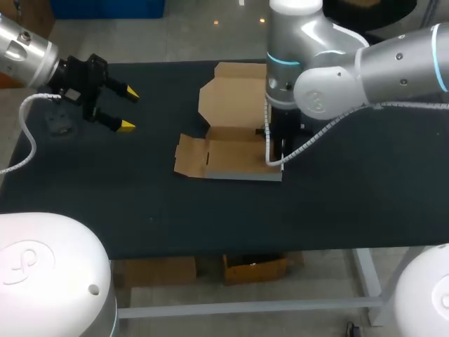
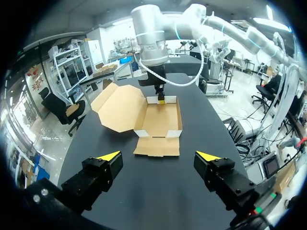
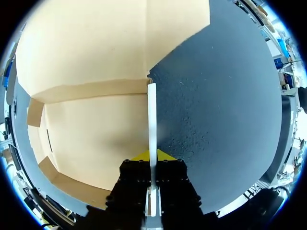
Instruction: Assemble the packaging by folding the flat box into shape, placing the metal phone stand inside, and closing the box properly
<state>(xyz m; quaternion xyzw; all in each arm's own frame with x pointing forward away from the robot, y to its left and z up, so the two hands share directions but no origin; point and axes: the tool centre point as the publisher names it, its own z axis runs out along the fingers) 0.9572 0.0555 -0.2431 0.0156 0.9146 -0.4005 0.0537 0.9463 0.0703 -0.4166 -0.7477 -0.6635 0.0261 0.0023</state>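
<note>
The left gripper is hovering over the left part of the black table with its two yellow-tipped fingers spread wide apart and holding nothing. It is pointing toward the box, which is lying well apart from it, out ahead of its open fingers in its own wrist view. The cardboard box is sitting near the middle of the table, partly formed. Its shallow tray is running lengthwise from left to right, its lid is lying open and flat on the far side, and a loose flap is sticking out at the left end. The right gripper is coming straight down at the box's right end, and its fingers are closed together on the thin end wall, one yellow tip on each side of it. That wall is standing upright between the tray floor and the bare table. The right arm is therefore the one in contact, so shaping that end falls to it, while the loose left flap is facing the idle left gripper. No metal phone stand is showing anywhere.
</note>
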